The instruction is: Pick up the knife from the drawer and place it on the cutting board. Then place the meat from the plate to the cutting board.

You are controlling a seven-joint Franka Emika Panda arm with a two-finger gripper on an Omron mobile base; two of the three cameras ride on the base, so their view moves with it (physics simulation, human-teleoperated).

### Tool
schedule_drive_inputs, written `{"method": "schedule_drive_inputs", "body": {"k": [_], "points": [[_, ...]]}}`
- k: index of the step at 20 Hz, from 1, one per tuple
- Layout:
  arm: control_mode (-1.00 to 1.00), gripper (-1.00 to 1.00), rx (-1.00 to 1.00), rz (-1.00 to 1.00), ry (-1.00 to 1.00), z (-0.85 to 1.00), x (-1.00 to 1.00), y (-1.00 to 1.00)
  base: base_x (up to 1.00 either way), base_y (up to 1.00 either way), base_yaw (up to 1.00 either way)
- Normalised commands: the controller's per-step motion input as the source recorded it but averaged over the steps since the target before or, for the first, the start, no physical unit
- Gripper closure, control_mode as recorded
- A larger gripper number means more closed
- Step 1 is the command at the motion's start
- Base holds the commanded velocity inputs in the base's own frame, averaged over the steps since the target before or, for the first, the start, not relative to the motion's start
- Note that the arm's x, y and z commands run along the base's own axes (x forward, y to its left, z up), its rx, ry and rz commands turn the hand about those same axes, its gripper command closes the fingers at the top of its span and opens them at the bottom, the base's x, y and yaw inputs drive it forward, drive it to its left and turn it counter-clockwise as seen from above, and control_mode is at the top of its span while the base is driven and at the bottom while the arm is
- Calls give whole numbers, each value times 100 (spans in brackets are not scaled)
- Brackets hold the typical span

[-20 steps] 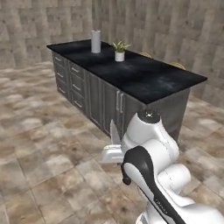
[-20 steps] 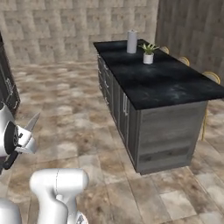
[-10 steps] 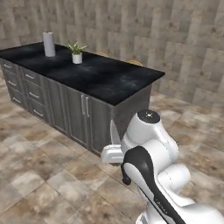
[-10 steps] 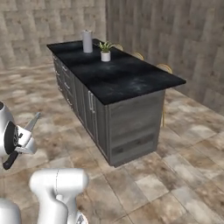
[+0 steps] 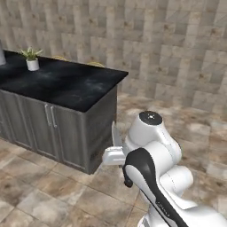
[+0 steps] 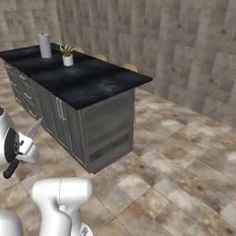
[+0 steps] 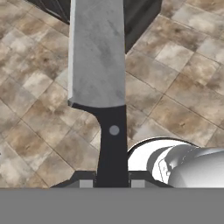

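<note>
My gripper [image 7: 112, 181] is shut on the black handle of the knife [image 7: 96, 52], whose pale silver blade points away from the hand over the tiled floor. In the left base view the knife [image 5: 116, 135] stands blade-up in front of the arm's white elbow, held by the gripper [image 5: 114, 155] near the corner of the island. In the right base view the knife [image 6: 33, 131] slants up to the right from the gripper [image 6: 22, 150] at the left edge. The drawer, the cutting board, the plate and the meat are out of view.
A kitchen island with a black top [image 5: 62, 84] [image 6: 83, 76] and grey cabinet fronts stands ahead on the left. It carries a small potted plant [image 5: 31, 60] [image 6: 67, 56] and a white roll [image 6: 44, 45]. Tiled floor [image 6: 175, 156] lies open to the right, up to a stone wall.
The whole picture has shifted, so the base has turned: the island has slid leftward and the bare wall fills more of both views. The knife stays in the shut gripper.
</note>
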Motion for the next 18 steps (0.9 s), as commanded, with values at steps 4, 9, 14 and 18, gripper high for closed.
{"method": "schedule_drive_inputs", "body": {"k": [4, 9, 14, 18], "points": [[100, 100, 0, 0, 0, 0, 0, 0, 6, -19, -42], [100, 100, 0, 0, 0, 0, 0, 0, 8, -16, -42], [100, 100, 0, 0, 0, 0, 0, 0, 12, -2, -43], [100, 100, 0, 0, 0, 0, 0, 0, 14, 0, -43]]}}
